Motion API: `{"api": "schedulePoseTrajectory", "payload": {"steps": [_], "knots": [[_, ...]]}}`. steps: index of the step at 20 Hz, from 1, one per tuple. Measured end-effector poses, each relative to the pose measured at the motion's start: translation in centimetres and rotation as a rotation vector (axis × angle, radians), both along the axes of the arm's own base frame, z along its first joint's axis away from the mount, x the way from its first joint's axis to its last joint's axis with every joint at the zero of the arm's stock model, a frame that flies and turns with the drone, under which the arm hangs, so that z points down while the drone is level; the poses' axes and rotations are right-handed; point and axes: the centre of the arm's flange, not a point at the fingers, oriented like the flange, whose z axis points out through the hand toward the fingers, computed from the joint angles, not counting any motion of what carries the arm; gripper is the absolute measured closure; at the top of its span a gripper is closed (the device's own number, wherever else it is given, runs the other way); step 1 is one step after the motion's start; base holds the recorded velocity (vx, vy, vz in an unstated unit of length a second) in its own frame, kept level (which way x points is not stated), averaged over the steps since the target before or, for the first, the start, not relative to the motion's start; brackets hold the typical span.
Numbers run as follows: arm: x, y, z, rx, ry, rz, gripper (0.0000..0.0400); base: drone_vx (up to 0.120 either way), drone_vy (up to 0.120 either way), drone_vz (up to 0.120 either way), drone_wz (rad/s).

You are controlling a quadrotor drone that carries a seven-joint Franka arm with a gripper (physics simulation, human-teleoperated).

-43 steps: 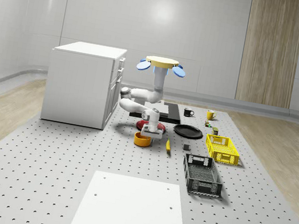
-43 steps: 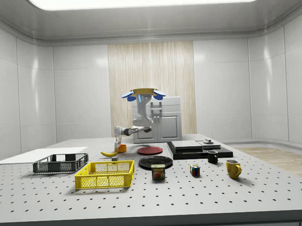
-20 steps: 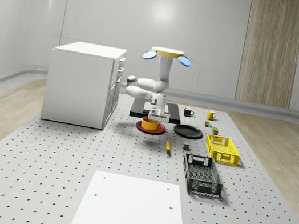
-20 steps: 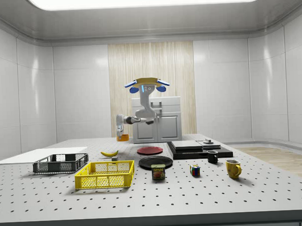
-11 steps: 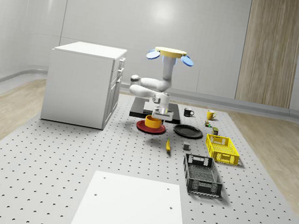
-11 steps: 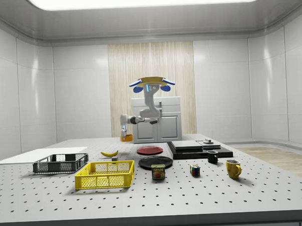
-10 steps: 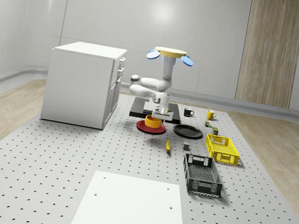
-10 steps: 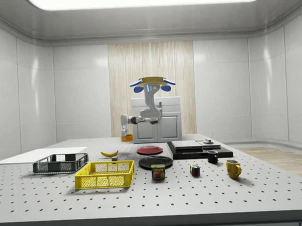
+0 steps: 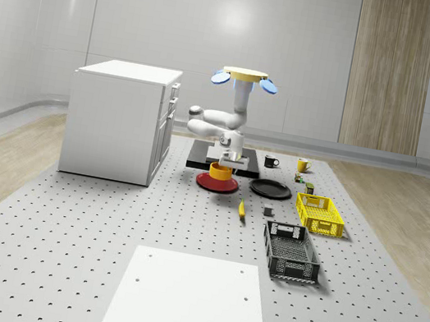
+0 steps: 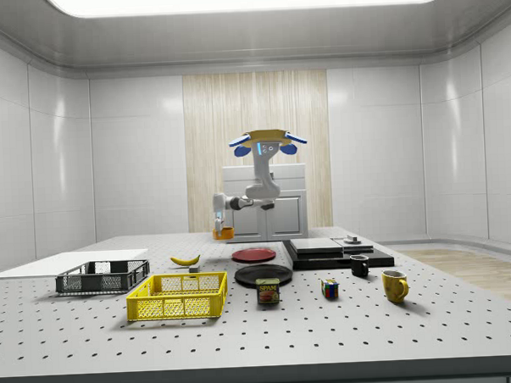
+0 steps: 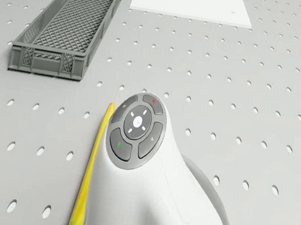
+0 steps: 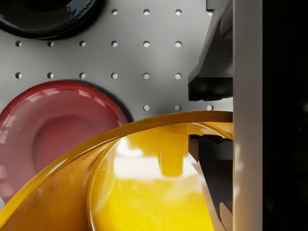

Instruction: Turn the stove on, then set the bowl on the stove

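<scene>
Fingers [image 12: 209, 120] pinch the rim of the orange bowl [image 12: 144, 183], 1 outside the wall and 1 inside, as the wrist view shows. The gripper [image 9: 229, 159] hangs from the bent arm with the bowl [image 9: 221, 171] carried in the air beside the red plate [image 9: 217, 183]; in the side view the bowl [image 10: 224, 233] sits clear of the desk [image 10: 244, 328], well short of the black stove [image 10: 336, 251]. The drone [image 9: 243, 76] hovers above, roughly over the stove's [image 9: 236, 160] near edge and the plate.

The bowl looks rigid, glossy and light, so a rim pinch should hold, though the slick wall could let it swing or slip during a quick move. The banana [image 11: 90, 166], black plate [image 9: 270, 189] and grey crate [image 11: 66, 26] lie nearby.
</scene>
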Motion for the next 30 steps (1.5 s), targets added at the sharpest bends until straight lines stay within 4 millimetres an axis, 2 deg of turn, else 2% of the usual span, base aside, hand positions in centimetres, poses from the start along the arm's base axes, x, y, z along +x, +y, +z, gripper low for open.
{"api": "schedulePoseTrajectory", "payload": {"steps": [30], "knots": [[0.0, 0.0, 0.0, 0.0, 0.0, 0.001, 0.0298, -0.12, 0.0, 0.0, 0.0]]}}
